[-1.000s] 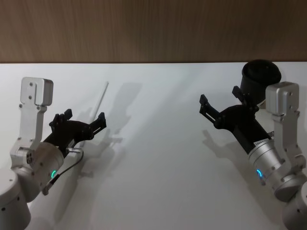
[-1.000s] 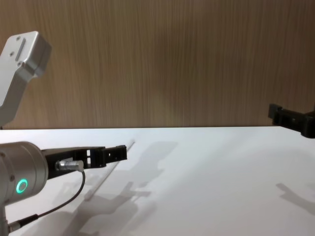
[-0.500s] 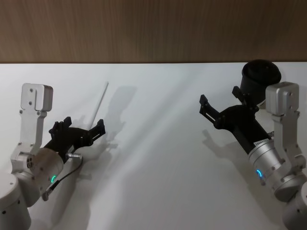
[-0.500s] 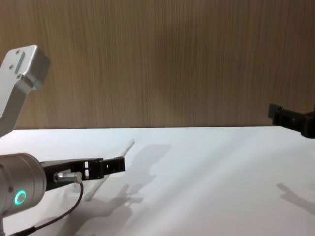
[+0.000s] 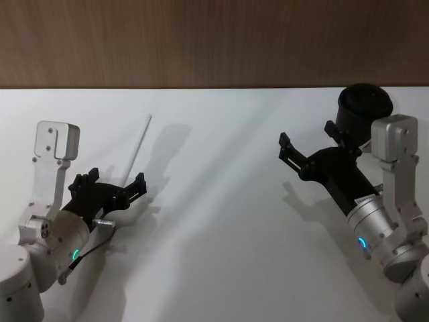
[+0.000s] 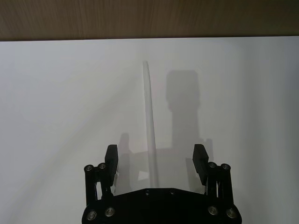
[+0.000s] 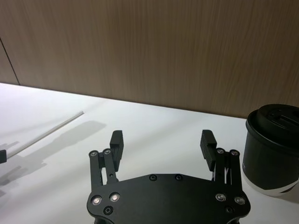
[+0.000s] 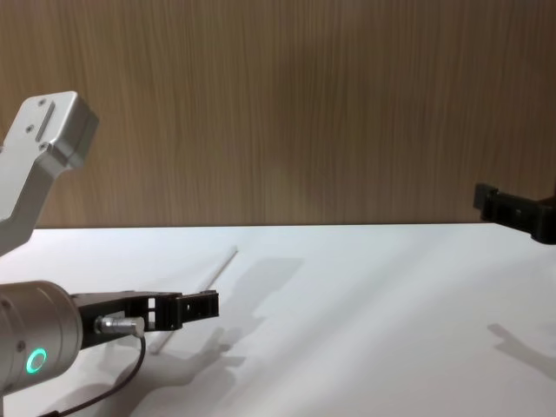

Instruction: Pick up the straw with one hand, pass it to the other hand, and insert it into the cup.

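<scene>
The straw, a thin white tube, lies flat on the white table at the left. In the left wrist view the straw runs away from me, and its near end sits between the fingers of my open left gripper. Seen from the head, the left gripper hangs low over that near end. My right gripper stays open and empty above the table on the right. Just behind it stands the black cup, also seen as the cup in the right wrist view.
A wooden wall closes off the table's far edge. The left arm's black cable loops beside its silver wrist. The table's middle lies open between the two arms.
My left gripper has come down and drawn back a little, so its open fingers now straddle the straw's near end. The right arm, the straw and the cup have not moved.
</scene>
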`<state>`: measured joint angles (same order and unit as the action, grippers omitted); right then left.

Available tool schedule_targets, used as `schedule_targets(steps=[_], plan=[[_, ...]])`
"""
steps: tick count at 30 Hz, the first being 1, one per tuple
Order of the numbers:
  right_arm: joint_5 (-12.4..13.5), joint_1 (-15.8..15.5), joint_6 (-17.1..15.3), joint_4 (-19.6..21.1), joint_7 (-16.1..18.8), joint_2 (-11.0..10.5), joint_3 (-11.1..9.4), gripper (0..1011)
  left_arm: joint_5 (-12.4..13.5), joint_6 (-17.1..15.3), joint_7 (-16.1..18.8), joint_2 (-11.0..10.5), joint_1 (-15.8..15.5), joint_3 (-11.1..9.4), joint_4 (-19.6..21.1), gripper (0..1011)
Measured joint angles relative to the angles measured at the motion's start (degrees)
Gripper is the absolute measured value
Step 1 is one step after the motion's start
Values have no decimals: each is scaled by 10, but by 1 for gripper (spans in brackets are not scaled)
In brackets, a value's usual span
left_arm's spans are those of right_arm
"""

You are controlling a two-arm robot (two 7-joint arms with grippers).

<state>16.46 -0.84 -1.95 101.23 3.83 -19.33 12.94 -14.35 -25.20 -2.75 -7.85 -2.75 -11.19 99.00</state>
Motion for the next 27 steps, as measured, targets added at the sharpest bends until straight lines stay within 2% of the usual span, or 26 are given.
schedule_targets(steps=[27], plan=[[0, 0, 0, 0, 0, 0, 0, 1001, 16, -14, -2, 9, -1, 2, -4, 1003]])
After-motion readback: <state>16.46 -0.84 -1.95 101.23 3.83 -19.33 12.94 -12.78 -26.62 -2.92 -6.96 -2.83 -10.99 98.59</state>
